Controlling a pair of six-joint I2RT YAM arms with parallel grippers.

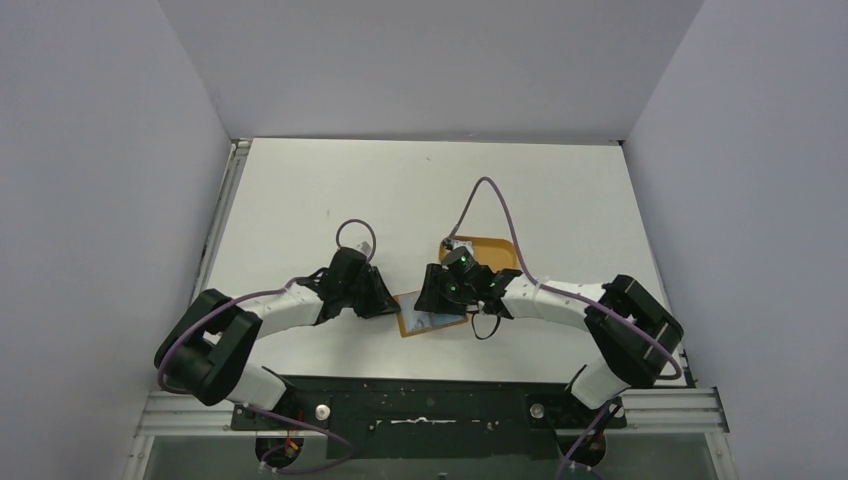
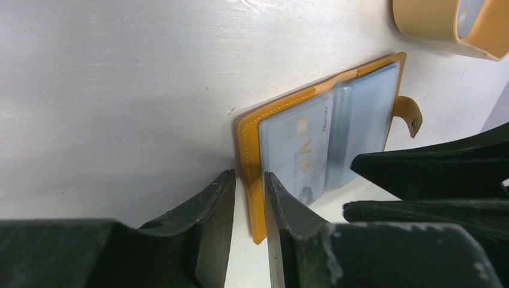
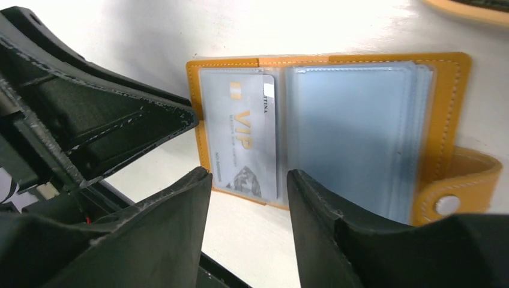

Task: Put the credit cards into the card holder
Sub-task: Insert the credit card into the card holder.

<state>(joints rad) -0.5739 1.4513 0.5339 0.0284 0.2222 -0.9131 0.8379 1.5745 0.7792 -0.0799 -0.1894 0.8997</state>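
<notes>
The tan-orange card holder (image 3: 447,108) (image 1: 412,325) lies open on the white table between my two grippers. A silvery credit card (image 3: 240,132) printed VIP sits in its left clear pocket (image 2: 297,150). The other clear pockets (image 3: 354,126) look pale blue. My left gripper (image 2: 249,175) straddles the holder's outer orange edge (image 2: 282,103); its jaws are narrowly apart, with a gap on one side. My right gripper (image 3: 249,173) hovers open at the card's near end, with nothing between its fingers. The snap strap (image 3: 447,204) sticks out on the right.
The orange oval tray (image 1: 490,250) stands just behind the right gripper, and something pale shows inside it (image 2: 474,12). The right gripper's black fingers (image 2: 420,168) crowd the holder's near side. The table's dark front rail (image 1: 420,385) is close by.
</notes>
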